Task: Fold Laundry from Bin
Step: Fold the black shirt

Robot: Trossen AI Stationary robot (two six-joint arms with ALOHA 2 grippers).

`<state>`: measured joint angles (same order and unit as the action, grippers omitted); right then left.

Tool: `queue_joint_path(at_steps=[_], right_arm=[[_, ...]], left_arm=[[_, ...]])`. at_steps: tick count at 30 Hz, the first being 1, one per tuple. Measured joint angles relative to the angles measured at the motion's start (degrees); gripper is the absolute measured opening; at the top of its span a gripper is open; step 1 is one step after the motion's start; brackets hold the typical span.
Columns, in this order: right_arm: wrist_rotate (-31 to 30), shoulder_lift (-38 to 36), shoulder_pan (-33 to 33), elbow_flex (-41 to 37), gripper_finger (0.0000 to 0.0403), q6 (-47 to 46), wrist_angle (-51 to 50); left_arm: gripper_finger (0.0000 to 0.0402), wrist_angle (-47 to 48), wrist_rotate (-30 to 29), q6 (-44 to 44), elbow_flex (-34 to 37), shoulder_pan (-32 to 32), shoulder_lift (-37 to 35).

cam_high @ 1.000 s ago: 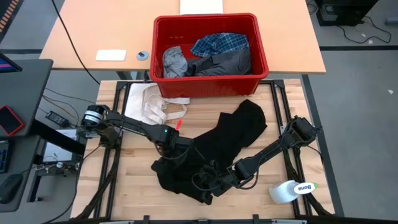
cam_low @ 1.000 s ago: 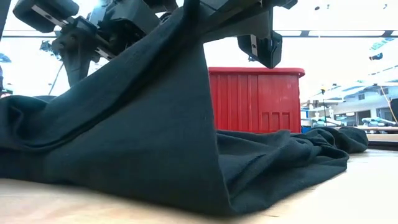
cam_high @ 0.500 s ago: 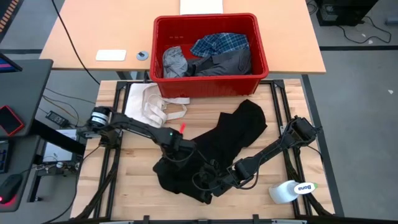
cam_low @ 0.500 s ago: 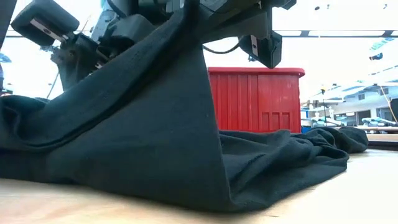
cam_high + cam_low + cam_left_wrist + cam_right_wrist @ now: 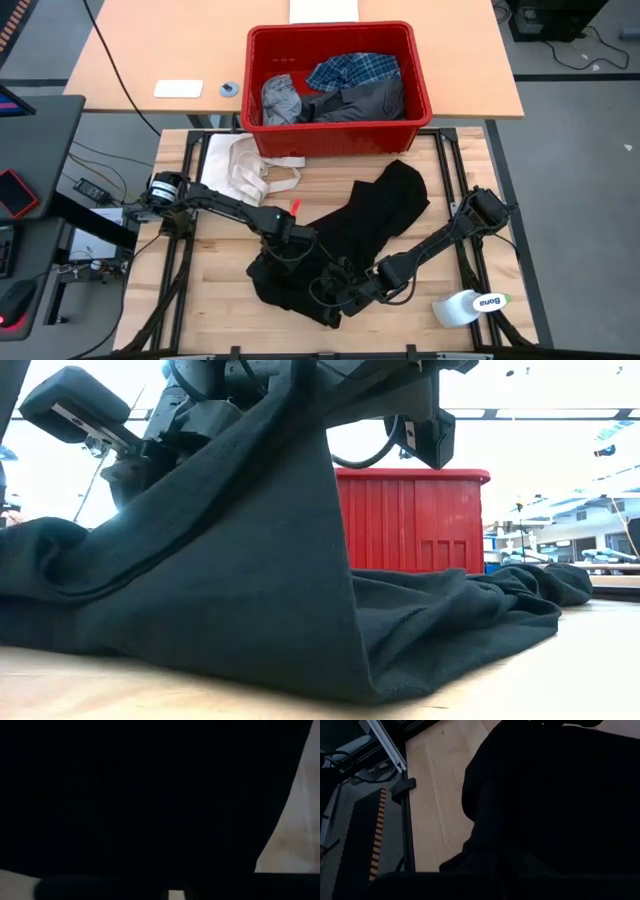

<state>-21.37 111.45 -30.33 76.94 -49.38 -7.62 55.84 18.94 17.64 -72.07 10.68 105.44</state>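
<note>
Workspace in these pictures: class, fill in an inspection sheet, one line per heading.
Surface: wooden table, bare at its edges.
Job's things: black garment spread on the table; red bin holds plaid shirt, light grey garment and dark grey garment.
Clutter: cream cloth; white bottle.
Grippers: left gripper and right gripper, jaws shut on the black garment.
Cables: several by the table's left side.
Surroundings: second table behind.

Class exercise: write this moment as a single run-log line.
stage: black garment out on table | left gripper: shut on black garment | right gripper: shut on black garment, lifting a fold | bin: other laundry inside
</note>
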Motion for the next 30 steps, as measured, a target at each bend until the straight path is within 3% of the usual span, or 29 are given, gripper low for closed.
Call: queue_joint_path(at_steps=[13,30], right_arm=[[2.16,-0.01,0.00,0.01,0.0007,-3.43,-4.79],[1.07,-0.03,-0.70,0.01,0.0007,-5.08,-6.22]], left_arm=[[0.0013,12.55,1.74,1.07,-9.65,-1.84,-0.05],[0.0018,13.05,-0.06,3.57,-10.03,-2.00,0.60]])
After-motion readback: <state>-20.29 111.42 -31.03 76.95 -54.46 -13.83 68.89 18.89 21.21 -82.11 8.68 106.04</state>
